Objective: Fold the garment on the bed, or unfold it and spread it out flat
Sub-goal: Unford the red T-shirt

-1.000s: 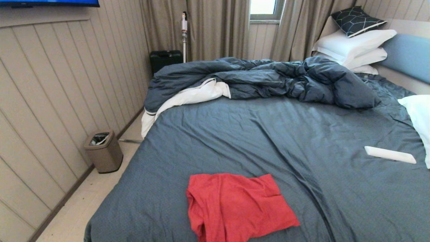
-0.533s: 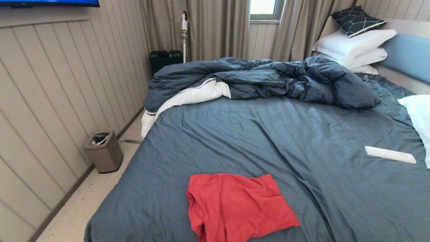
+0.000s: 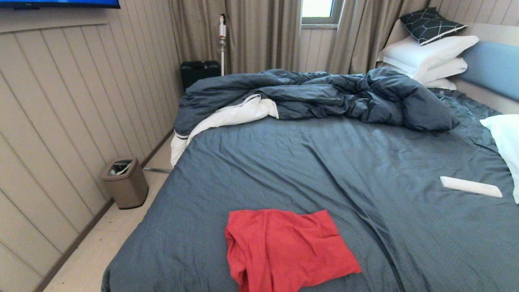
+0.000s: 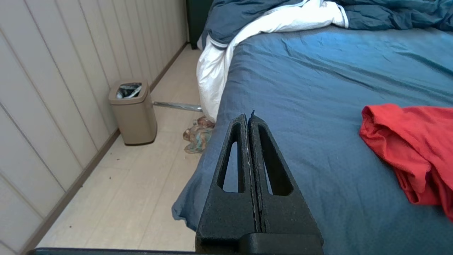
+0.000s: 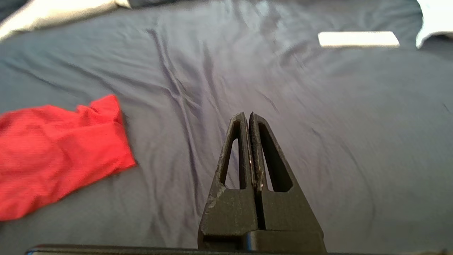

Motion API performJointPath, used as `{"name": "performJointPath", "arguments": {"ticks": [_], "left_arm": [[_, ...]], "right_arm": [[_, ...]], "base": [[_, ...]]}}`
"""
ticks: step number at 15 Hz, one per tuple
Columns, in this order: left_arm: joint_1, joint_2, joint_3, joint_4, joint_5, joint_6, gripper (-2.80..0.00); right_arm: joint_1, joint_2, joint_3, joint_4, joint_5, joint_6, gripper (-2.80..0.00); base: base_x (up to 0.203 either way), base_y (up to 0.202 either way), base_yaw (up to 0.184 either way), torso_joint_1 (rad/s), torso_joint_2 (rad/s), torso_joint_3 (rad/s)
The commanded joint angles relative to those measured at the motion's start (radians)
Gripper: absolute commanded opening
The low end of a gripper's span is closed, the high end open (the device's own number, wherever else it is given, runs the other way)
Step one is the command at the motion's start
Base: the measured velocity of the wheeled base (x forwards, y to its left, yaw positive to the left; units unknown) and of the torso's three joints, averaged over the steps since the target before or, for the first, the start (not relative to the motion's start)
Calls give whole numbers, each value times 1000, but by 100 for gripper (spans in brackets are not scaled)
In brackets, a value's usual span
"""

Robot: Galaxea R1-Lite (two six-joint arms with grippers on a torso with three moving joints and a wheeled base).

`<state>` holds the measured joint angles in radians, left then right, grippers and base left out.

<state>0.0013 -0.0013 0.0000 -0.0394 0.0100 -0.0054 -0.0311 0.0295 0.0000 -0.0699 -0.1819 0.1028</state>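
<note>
The garment [image 3: 286, 248] is a red T-shirt lying folded over and slightly rumpled on the near part of the bed [image 3: 308, 170], plain red side up. It also shows in the left wrist view as the garment [image 4: 414, 148] and in the right wrist view as the garment [image 5: 56, 148]. My left gripper [image 4: 248, 118] is shut and empty, held above the bed's near left edge, well apart from the shirt. My right gripper [image 5: 247, 116] is shut and empty over bare sheet to the shirt's right. Neither arm shows in the head view.
A rumpled dark blue duvet [image 3: 316, 95] with white lining lies across the far part of the bed. White pillows [image 3: 429, 56] are stacked by the headboard. A flat white object [image 3: 470, 186] lies on the sheet at the right. A bin [image 3: 125, 182] stands on the floor left.
</note>
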Motion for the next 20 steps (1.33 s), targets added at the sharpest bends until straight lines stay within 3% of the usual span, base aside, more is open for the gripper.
{"name": "performJointPath", "arguments": {"ticks": [1, 5, 9, 11, 16, 20], "left_arm": [[0, 1, 0, -1, 1, -1, -280], [0, 1, 0, -4, 1, -2, -280], [0, 1, 0, -9, 1, -3, -280], [2, 1, 0, -24, 0, 14, -280], [0, 1, 0, -13, -2, 44, -280], [0, 1, 0, -17, 2, -1, -280]], "right_arm": [[22, -30, 0, 6, 19, -12, -280], [22, -30, 0, 11, 101, -119, -280], [22, -30, 0, 5, 124, -114, -280], [23, -30, 0, -30, 157, -188, -280], [25, -30, 0, -47, 153, -83, -280], [25, -30, 0, -48, 129, -48, -280]], "base": [[0, 0, 0, 0, 0, 0], [0, 0, 0, 0, 0, 0], [0, 0, 0, 0, 0, 0], [0, 0, 0, 0, 0, 0], [0, 0, 0, 0, 0, 0], [0, 0, 0, 0, 0, 0]]}}
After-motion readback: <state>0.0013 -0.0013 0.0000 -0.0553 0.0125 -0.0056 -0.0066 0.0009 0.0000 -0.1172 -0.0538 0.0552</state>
